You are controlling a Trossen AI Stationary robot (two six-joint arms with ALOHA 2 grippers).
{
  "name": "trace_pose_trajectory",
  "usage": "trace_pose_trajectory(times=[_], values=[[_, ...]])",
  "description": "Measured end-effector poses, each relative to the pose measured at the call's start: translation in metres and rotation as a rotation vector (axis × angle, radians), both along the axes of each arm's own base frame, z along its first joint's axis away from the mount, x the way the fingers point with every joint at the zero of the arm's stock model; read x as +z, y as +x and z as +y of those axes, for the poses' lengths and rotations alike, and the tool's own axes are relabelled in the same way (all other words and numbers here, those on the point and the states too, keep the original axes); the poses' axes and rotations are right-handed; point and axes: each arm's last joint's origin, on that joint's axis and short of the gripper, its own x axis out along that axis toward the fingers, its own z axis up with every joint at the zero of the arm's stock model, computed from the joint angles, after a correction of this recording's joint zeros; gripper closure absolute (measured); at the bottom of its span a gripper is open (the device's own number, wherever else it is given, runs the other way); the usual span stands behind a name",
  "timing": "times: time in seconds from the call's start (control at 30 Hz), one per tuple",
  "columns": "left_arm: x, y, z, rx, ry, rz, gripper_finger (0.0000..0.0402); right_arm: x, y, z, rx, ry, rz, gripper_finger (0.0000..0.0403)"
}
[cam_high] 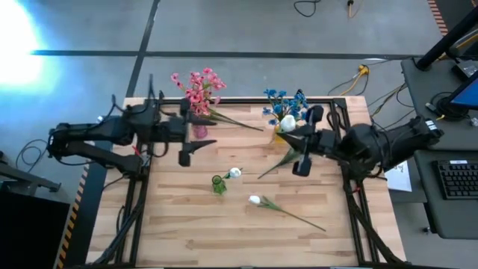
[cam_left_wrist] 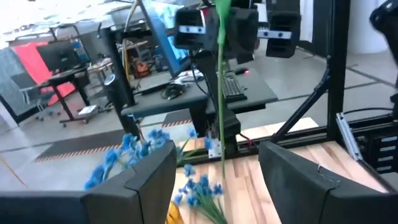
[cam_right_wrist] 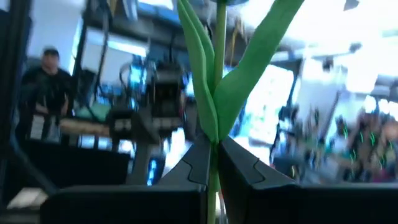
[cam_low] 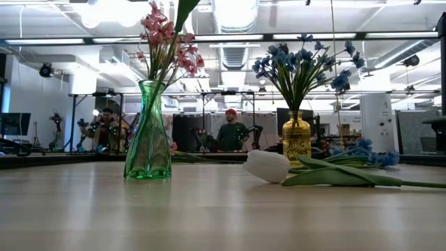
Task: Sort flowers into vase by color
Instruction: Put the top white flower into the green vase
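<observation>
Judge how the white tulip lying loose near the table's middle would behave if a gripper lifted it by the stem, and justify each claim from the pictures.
The white tulip is probably light: its stem is thin. It would likely droop at the bloom end, since the bud looks bulky beside so slender a stem. Pushed, it should slide or pivot rather than roll freely, because its leaves lie flat on the table.

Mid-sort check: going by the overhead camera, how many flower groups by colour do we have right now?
White blooms: 3, with the others at and
Pink bunch: 1
Blue bunch: 1
Total: 5
</observation>
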Motion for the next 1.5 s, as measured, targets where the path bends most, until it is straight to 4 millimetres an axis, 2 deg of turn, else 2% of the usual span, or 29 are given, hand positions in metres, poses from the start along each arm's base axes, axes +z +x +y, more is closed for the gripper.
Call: trace_pose_trajectory(times=[0.17,0.33,0.7,0.8,0.9,1.17,1.37,1.5], values=[[0.001,0.033,-0.001,-0.003,0.049,0.027,0.0187,0.001,0.018,-0.010,0.025,-0.126,-0.107,0.0390],[0.000,0.062,-0.001,-0.001,0.069,0.049,0.0187,-0.007,0.037,-0.016,0.095,-0.181,-0.139,0.0390],[0.004,0.100,0.000,0.004,0.097,0.051,0.0188,-0.019,0.064,-0.016,0.066,-0.270,-0.132,0.0390],[0.004,0.104,0.000,0.004,0.101,0.054,0.0198,-0.019,0.067,-0.015,0.060,-0.284,-0.131,0.0390],[0.004,0.104,0.000,0.005,0.097,0.057,0.0229,-0.020,0.069,-0.015,0.053,-0.284,-0.122,0.0390],[0.010,0.095,0.000,0.010,0.055,0.054,0.0386,-0.023,0.071,-0.019,0.022,-0.253,-0.082,0.0390],[0.010,0.090,0.000,0.013,0.031,0.077,0.0398,-0.024,0.071,-0.020,0.031,-0.208,-0.073,0.0381],[0.009,0.089,0.000,0.013,0.016,0.090,0.0400,-0.024,0.071,-0.020,0.047,-0.139,-0.080,0.0338]])
